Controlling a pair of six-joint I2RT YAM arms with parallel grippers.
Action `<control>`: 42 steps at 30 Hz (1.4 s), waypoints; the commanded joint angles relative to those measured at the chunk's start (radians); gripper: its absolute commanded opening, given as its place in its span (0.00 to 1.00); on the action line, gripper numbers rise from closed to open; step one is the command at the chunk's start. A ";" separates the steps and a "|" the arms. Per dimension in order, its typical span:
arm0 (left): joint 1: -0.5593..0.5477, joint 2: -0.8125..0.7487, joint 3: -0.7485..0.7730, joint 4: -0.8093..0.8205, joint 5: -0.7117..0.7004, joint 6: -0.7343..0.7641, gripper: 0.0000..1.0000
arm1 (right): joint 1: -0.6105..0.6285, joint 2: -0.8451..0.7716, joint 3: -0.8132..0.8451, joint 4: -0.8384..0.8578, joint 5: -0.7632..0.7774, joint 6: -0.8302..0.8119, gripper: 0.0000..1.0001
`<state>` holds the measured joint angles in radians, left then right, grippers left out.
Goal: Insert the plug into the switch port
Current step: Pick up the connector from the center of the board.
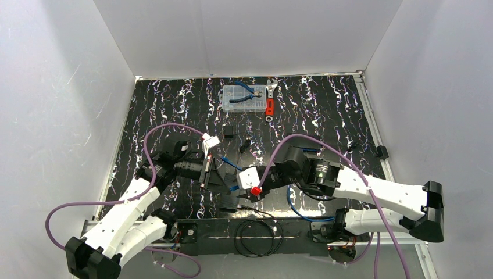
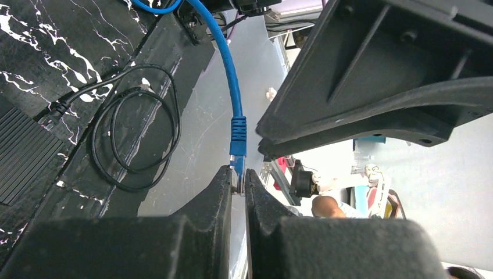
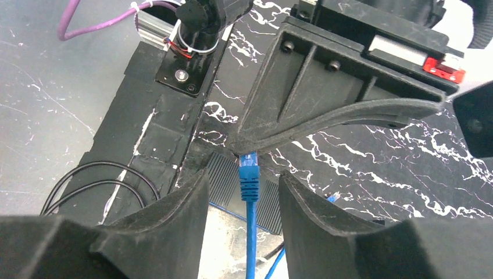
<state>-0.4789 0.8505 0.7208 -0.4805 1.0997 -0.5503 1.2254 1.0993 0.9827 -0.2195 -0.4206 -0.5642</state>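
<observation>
The left gripper (image 2: 238, 181) is clamped on the blue cable's plug (image 2: 238, 163), close by the ribbed black switch box (image 3: 224, 177) at the table's near edge. The right gripper (image 3: 243, 177) straddles the cable with its fingers apart. At the far side, blue-handled pliers (image 1: 247, 96) lie across a clear parts box (image 1: 228, 103).

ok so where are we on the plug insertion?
Done: plug is off the table, pinched at its tip by the left gripper. In hand: right gripper open astride the cable boot, not gripping. To do: insertion; the switch lies beneath, plug not in it.
</observation>
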 commanded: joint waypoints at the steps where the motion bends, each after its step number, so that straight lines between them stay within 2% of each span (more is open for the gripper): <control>1: 0.005 -0.004 0.028 -0.014 0.050 0.014 0.00 | 0.017 0.015 -0.011 0.064 0.015 -0.023 0.52; 15: 0.005 -0.011 0.023 0.006 0.071 0.001 0.00 | 0.026 0.027 -0.018 0.055 0.036 -0.033 0.41; 21: 0.005 -0.013 0.017 0.020 0.079 -0.009 0.00 | 0.028 0.031 -0.018 0.055 0.039 -0.032 0.32; 24: 0.005 -0.016 0.014 0.026 0.081 -0.014 0.00 | 0.028 0.034 -0.017 0.054 0.045 -0.031 0.24; 29: 0.005 -0.018 0.006 0.040 0.084 -0.026 0.00 | 0.033 0.037 -0.020 0.063 0.070 -0.033 0.02; 30: 0.005 -0.017 0.006 0.046 0.085 -0.032 0.01 | 0.034 0.038 -0.019 0.062 0.080 -0.034 0.01; 32: 0.005 -0.014 0.007 0.054 0.078 -0.039 0.16 | 0.036 0.034 -0.019 0.062 0.104 -0.036 0.01; 34: 0.004 -0.012 0.011 0.057 0.065 -0.045 0.36 | 0.038 0.018 -0.019 0.061 0.144 -0.041 0.01; 35: 0.005 -0.013 0.014 0.056 0.061 -0.046 0.42 | 0.039 0.007 -0.019 0.058 0.171 -0.045 0.01; 40: 0.005 -0.051 0.051 0.037 -0.003 -0.020 0.92 | 0.039 -0.084 -0.001 -0.009 0.358 -0.094 0.01; 41: 0.005 -0.061 0.057 0.038 -0.021 -0.019 0.97 | 0.039 -0.105 0.006 -0.020 0.391 -0.105 0.01; 42: 0.005 -0.068 0.062 0.039 -0.043 -0.019 0.98 | 0.040 -0.122 0.012 -0.030 0.435 -0.120 0.01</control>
<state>-0.4767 0.8292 0.7267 -0.4453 1.1108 -0.5863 1.2591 1.0714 0.9665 -0.2338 -0.1667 -0.6294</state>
